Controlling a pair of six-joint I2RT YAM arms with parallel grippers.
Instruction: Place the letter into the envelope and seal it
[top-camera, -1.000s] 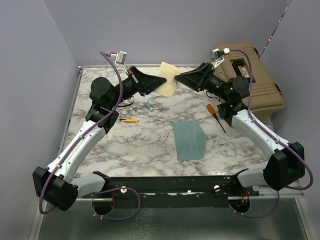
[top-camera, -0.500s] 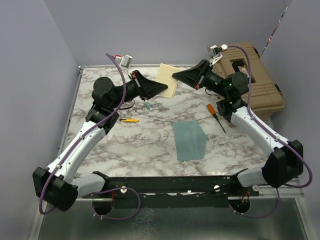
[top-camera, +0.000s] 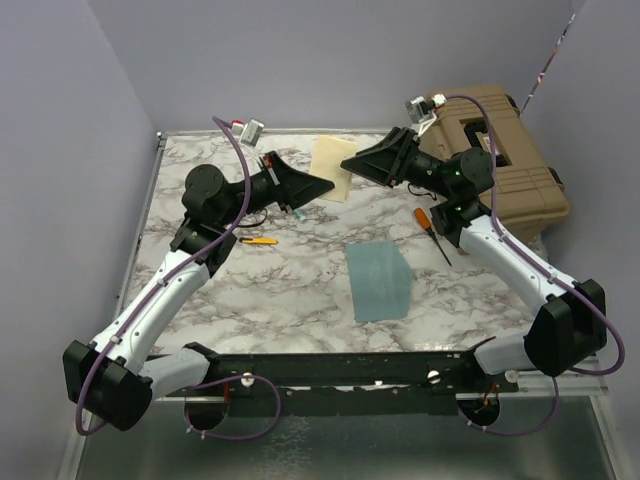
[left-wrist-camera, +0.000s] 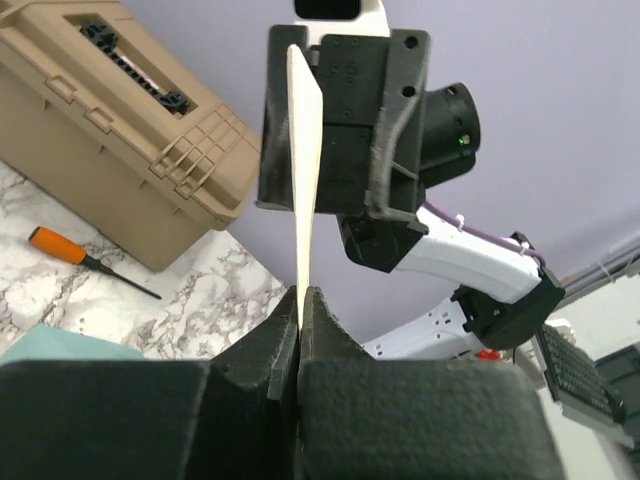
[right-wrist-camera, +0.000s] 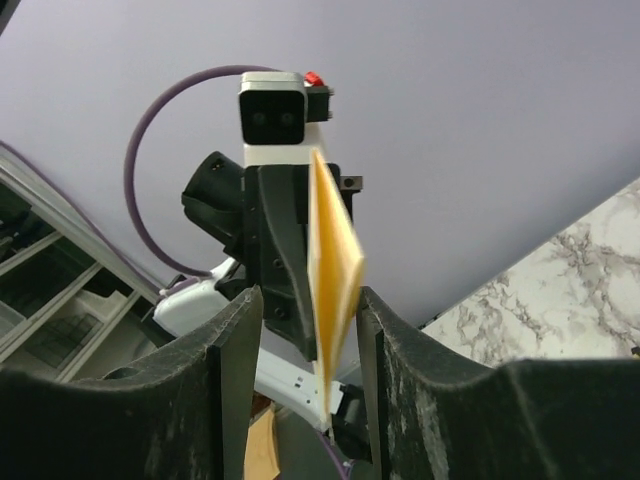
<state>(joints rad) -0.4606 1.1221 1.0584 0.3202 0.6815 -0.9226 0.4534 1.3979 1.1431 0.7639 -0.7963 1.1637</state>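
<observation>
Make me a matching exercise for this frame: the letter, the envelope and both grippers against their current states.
1. letter
2. envelope
3. left gripper
4. right gripper

a. open, one finger on each side of the letter
b. lying flat on the table
c. shut on the letter's edge
d. held up off the table

Pairs: 1-d, 2-b, 3-c, 4-a

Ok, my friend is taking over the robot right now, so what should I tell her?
Left gripper: shut on the letter, holding it up off the table.
Right gripper: open, one finger on each side of the letter's far edge, not pinching it.
The envelope lies flat on the table, nearer the arm bases.
Done: the letter is picked up.
Left to do: slide the letter into the envelope, then seal it.
</observation>
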